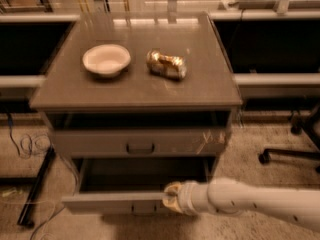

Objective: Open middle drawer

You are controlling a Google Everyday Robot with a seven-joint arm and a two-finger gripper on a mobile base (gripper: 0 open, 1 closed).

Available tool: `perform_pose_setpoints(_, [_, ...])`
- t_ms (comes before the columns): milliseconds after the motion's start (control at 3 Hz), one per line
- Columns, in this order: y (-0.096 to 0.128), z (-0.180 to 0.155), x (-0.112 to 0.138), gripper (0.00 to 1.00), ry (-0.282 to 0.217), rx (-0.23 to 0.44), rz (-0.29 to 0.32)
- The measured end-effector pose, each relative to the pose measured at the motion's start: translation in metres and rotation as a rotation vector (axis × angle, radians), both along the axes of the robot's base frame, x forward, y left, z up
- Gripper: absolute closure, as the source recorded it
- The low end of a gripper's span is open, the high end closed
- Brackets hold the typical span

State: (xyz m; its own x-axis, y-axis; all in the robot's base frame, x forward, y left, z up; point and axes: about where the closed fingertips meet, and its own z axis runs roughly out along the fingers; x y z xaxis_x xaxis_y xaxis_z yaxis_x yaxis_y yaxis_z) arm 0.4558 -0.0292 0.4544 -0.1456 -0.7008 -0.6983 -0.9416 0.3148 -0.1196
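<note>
The middle drawer point(112, 202), a plain grey front with a small dark handle point(133, 207), stands pulled out from the grey cabinet, and its dark inside point(142, 174) shows. My gripper point(171, 200) is at the right end of that drawer front, right of the handle and touching the front's top edge. My white arm point(250, 202) reaches in from the lower right. Above it, the taller grey drawer with white scratch marks point(140, 143) is closed.
A white bowl point(106, 59) and a crushed can point(166, 65) lie on the cabinet top point(135, 91). An office chair base point(292, 151) stands on the floor at the right. Cables and a black stand leg point(35, 184) are on the floor at the left.
</note>
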Motion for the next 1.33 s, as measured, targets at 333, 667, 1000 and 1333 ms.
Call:
perform_pose_setpoints(333, [0.0001,0.0011,0.0001,0.86,0.000,0.000,0.000])
perform_pose_setpoints(667, [0.0001,0.0011,0.0001,0.63,0.000,0.000,0.000])
perform_pose_setpoints(1000, [0.0001,0.0011,0.0001,0.39,0.000,0.000,0.000])
perform_pose_setpoints(1333, [0.0002,0.0011,0.0000,0.16,0.000,0.000,0.000])
